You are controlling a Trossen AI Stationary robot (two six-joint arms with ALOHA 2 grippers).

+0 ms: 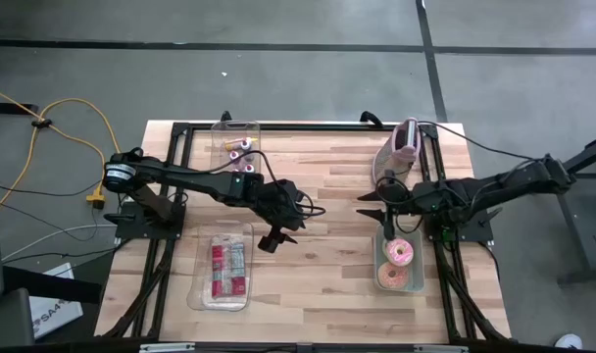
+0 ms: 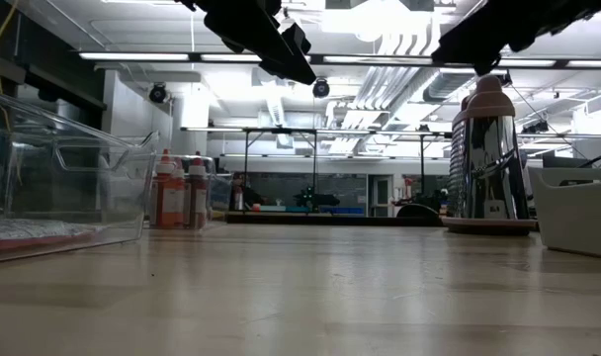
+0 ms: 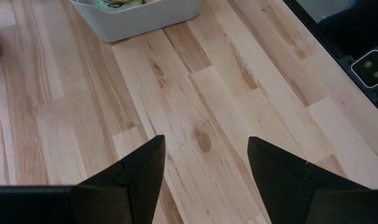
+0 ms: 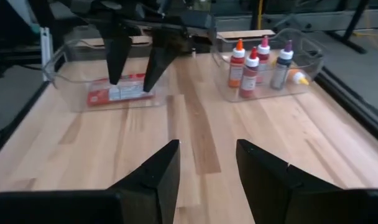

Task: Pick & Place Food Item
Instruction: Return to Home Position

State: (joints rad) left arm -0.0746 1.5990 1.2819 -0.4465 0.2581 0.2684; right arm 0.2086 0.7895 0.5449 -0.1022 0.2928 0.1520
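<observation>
High view, gray bin [image 1: 420,265]: donuts [image 1: 400,253] inside, near right.
Left gripper [image 1: 281,235]: spread, over table [image 1: 327,294] middle.
Right gripper [image 1: 372,207]: spread, just beyond bin.

Off my table [image 1: 327,211], a white label [image 1: 57,313] shows what I read as "SA4"; the rest is too small. The print on the red packet [image 1: 226,267] in my clear tray [image 1: 194,296] is unreadable.

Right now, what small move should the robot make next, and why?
Probably retract toward home: the left gripper and right gripper hang open and empty over the table, and donuts already lie in the gray bin.
</observation>
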